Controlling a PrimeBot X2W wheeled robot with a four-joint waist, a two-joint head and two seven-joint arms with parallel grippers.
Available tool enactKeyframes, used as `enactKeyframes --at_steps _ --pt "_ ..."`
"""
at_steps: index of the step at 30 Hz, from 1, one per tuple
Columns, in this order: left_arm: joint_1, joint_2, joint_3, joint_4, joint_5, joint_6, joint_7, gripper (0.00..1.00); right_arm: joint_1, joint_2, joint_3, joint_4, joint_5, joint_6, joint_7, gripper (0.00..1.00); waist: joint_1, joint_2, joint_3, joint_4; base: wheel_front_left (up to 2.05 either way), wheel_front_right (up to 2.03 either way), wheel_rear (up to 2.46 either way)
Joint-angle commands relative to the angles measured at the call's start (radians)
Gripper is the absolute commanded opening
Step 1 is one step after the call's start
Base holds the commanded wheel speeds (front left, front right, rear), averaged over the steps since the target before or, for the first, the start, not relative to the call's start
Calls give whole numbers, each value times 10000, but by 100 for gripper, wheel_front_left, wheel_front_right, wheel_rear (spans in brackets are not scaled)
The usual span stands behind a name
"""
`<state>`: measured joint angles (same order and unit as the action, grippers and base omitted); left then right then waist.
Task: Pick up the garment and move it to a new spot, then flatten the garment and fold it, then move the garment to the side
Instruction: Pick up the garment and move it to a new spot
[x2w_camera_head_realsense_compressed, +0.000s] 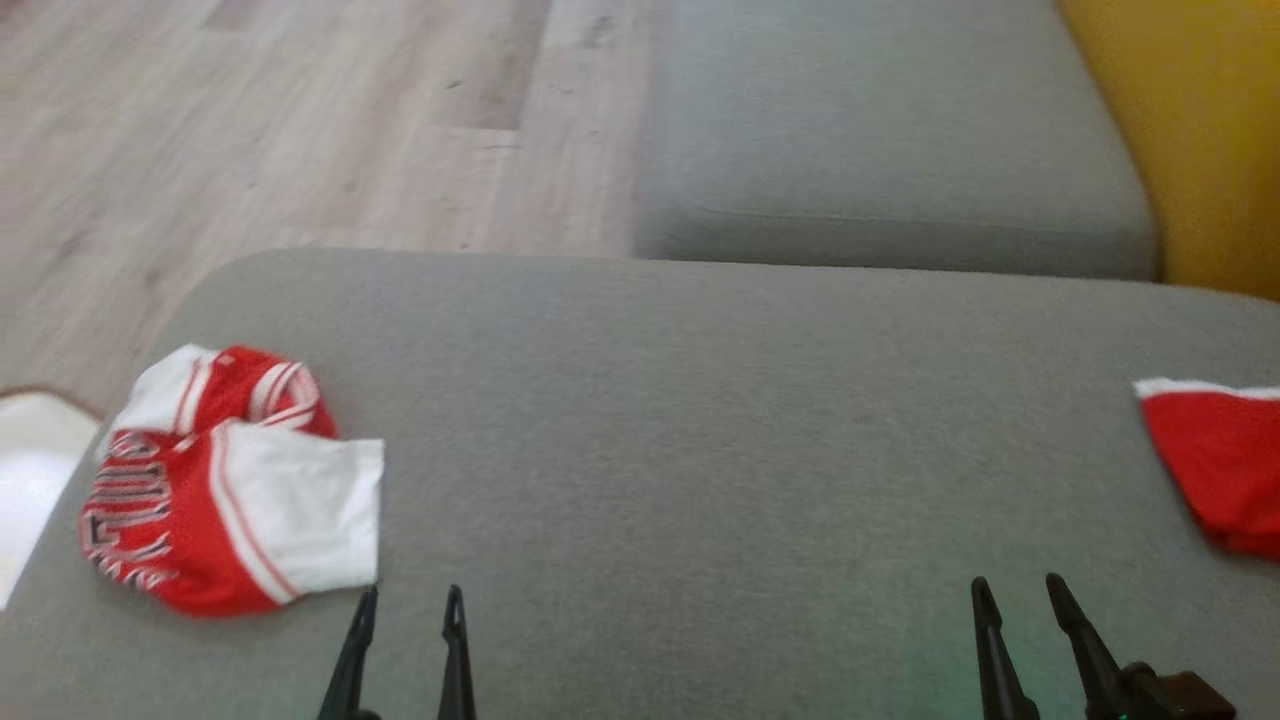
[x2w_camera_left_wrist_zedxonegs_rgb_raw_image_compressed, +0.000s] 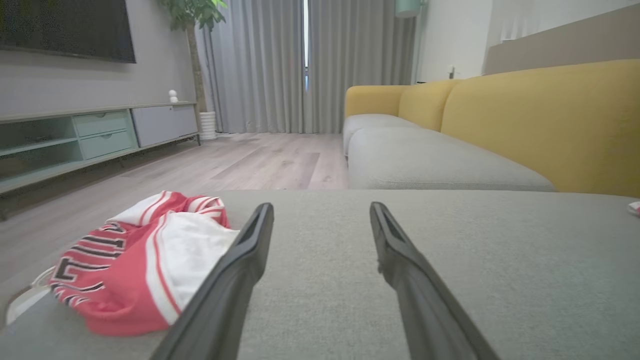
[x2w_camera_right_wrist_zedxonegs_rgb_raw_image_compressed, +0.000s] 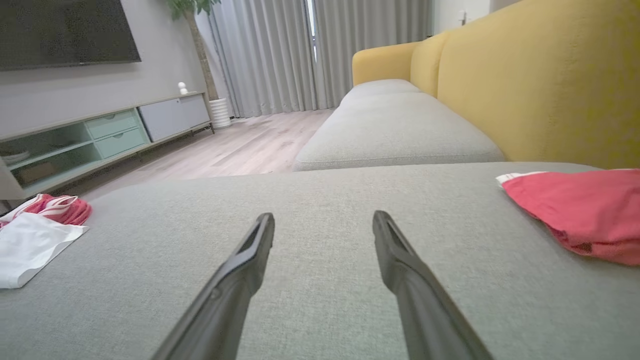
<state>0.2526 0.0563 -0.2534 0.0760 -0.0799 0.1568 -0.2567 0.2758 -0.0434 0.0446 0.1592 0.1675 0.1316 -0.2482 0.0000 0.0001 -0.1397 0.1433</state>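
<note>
Hanging wide open and empty, left gripper (x2w_camera_head_realsense_compressed: 412, 595) and right gripper (x2w_camera_head_realsense_compressed: 1017, 583) are sitting at frame bottom. Crumpled red-and-white jersey garment (x2w_camera_head_realsense_compressed: 225, 480) is lying lower left on grey fabric cushion (x2w_camera_head_realsense_compressed: 700, 400), just beside left gripper. Likely best: pinching a raised fold.

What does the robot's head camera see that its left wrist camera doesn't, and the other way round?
Head view's extra: the right gripper, open, above the grey cushion.
Left wrist view's extra: the room beyond, with a dark TV, a long cabinet with drawers, a potted plant and grey curtains.
Both share: the crumpled red-and-white garment lying on the cushion, the open left gripper next to it, the wooden floor and the yellow sofa back.
</note>
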Motion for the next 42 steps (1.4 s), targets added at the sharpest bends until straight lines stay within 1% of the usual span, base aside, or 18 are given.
enactKeyframes --at_steps 1,9,11,14,17,18,20,22,25,28,29,31,33,36,39,42 --pt "-453 -60 441 -352 82 -25 -51 100 -444 -75 217 -381 37 -9 -135 100 0 -1 76 676 0 0 0" --pt "-391 -14 894 -588 239 -32 -51 100 -546 -70 368 -487 346 -9 -135 100 0 -1 284 2257 0 0 0" --pt "-420 -15 996 -672 268 -16 -51 100 -551 -70 369 -507 367 -9 -135 100 0 -1 364 2594 0 0 0" --pt "-415 -19 1177 -785 243 30 -51 100 -570 -70 377 -494 328 -9 -135 100 0 -1 506 2925 0 0 0" --pt "-575 -22 1465 -983 170 105 -51 100 -605 -69 346 -515 237 -9 -135 100 0 -1 738 3118 0 0 0" --pt "-719 1 1563 -1026 147 74 -51 100 -618 -69 334 -533 175 -9 -135 100 0 -1 840 3169 0 0 0" --pt "-1487 261 1856 -1097 195 -86 -51 100 -644 -145 348 -588 -26 -9 -135 100 0 -1 1235 3255 0 0 0" --pt "-2278 521 2047 -1081 238 -236 -51 100 -733 -396 402 -696 -125 -9 -135 100 0 -1 1785 3210 0 0 0" --pt "-3737 845 2181 -953 361 -421 -51 100 -958 -964 435 -889 -205 -9 -135 100 0 -1 2636 3103 0 0 0" --pt "-5386 1121 2225 -275 385 -665 -51 100 -1179 -1620 391 -1123 -237 -9 -135 100 0 -1 3486 2998 0 0 0" --pt "-5386 1121 2225 -275 385 -665 -51 100 -1179 -1620 391 -1123 -237 -9 -135 100 0 -1 3486 2998 0 0 0" --pt "-6487 1249 2175 726 385 -825 3 100 -1284 -2062 330 -1273 -241 -9 -135 100 0 -1 3971 2946 0 0 0" --pt "-7599 1271 2156 1888 335 -887 407 100 -1357 -2459 250 -1451 -229 -9 -135 100 0 -1 4388 2904 0 0 0" --pt "-9027 1157 2144 3890 214 -841 1673 100 -1418 -2969 111 -1719 -174 -9 -135 100 0 -1 4869 2881 0 0 0" --pt "-10104 1082 2130 5756 2 -996 2698 100 -1486 -3331 61 -1965 -94 -9 -136 100 0 -1 5238 2793 0 0 0" --pt "-10758 1002 2238 7496 -326 -1164 3567 100 -1551 -3537 26 -2140 -42 -9 -136 100 0 -1 5540 2732 0 0 0"
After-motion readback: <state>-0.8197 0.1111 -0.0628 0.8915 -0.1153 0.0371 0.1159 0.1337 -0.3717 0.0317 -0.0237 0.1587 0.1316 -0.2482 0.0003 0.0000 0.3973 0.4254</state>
